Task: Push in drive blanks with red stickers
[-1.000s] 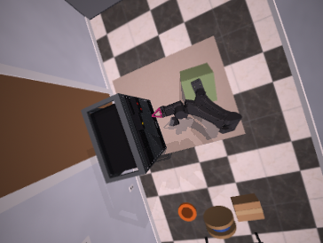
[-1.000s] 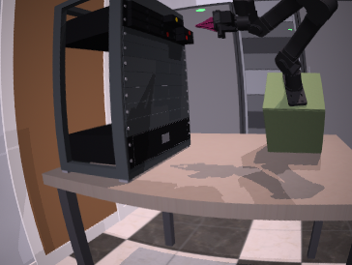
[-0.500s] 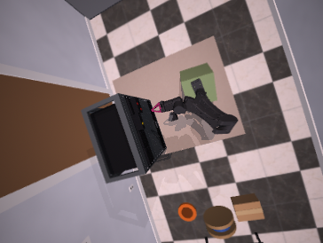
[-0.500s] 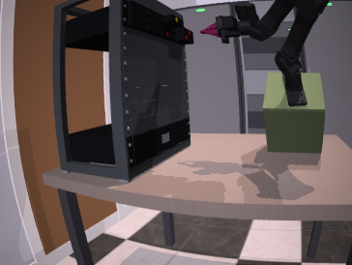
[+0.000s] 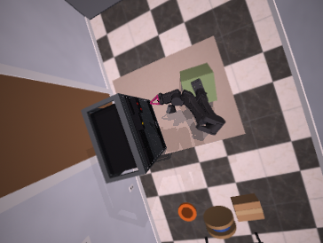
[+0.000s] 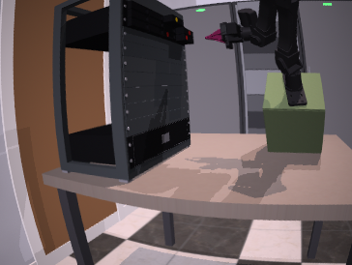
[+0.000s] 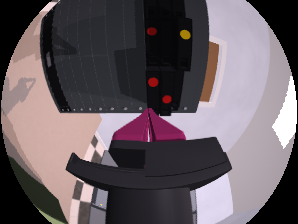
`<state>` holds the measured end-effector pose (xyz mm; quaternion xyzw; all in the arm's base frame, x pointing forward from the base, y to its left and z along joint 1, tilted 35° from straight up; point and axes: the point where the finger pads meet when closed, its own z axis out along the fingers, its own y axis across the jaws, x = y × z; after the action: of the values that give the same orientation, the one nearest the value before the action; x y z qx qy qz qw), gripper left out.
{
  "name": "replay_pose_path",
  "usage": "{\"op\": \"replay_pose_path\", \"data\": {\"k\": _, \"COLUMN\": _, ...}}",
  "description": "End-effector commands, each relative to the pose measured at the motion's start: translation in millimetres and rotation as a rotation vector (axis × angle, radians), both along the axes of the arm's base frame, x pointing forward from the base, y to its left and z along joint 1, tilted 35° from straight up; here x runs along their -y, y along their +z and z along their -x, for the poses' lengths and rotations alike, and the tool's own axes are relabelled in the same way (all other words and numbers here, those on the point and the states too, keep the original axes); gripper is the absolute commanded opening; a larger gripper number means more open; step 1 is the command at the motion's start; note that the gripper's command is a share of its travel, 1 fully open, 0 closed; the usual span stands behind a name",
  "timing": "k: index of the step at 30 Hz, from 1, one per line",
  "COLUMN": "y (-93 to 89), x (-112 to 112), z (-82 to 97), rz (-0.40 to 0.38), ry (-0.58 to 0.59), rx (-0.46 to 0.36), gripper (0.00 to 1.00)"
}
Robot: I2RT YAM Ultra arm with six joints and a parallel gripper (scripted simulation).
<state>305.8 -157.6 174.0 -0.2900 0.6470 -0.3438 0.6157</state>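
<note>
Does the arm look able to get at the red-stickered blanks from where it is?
Probably yes: the closed gripper faces the rack, and nothing visible stands between its tips and the red stickers.

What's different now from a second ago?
The gripper has moved along the front of the rack: toward the top of the top view, and lower and slightly right in the exterior view. Nothing was taken hold of or let go. The rack and the green block look unmoved.
</note>
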Motion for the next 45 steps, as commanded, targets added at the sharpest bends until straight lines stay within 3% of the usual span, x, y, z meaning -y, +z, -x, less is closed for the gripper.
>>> {"op": "replay_pose_path", "data": {"k": 1, "y": 4.6, "x": 8, "z": 1.0, "rz": 0.029, "ry": 0.012, "rx": 0.056, "gripper": 0.00}}
{"op": "replay_pose_path", "data": {"k": 15, "y": -7.0, "x": 22, "z": 1.2, "rz": 0.038, "ry": 0.012, "rx": 0.063, "gripper": 0.00}}
{"op": "replay_pose_path", "data": {"k": 19, "y": -0.6, "x": 22, "z": 0.0, "rz": 0.055, "ry": 0.011, "rx": 0.077, "gripper": 0.00}}
{"op": "replay_pose_path", "data": {"k": 22, "y": -9.1, "x": 20, "z": -13.7, "rz": 0.023, "ry": 0.020, "rx": 0.053, "gripper": 0.00}}
{"op": "replay_pose_path", "data": {"k": 26, "y": -7.6, "x": 22, "z": -48.8, "rz": 0.034, "ry": 0.020, "rx": 0.052, "gripper": 0.00}}
{"op": "replay_pose_path", "data": {"k": 28, "y": -7.6, "x": 22, "z": -48.8, "rz": 0.034, "ry": 0.020, "rx": 0.052, "gripper": 0.00}}
{"op": "replay_pose_path", "data": {"k": 31, "y": -6.8, "x": 23, "z": -65.7, "rz": 0.032, "ry": 0.020, "rx": 0.051, "gripper": 0.00}}
{"op": "replay_pose_path", "data": {"k": 34, "y": -5.7, "x": 26, "z": -65.7, "rz": 0.031, "ry": 0.010, "rx": 0.054, "gripper": 0.00}}
{"op": "replay_pose_path", "data": {"k": 36, "y": 4.8, "x": 29, "z": -62.6, "rz": 0.050, "ry": 0.000, "rx": 0.074, "gripper": 0.00}}
{"op": "replay_pose_path", "data": {"k": 45, "y": 1.5, "x": 27, "z": -61.6, "rz": 0.043, "ry": 0.002, "rx": 0.067, "gripper": 0.00}}
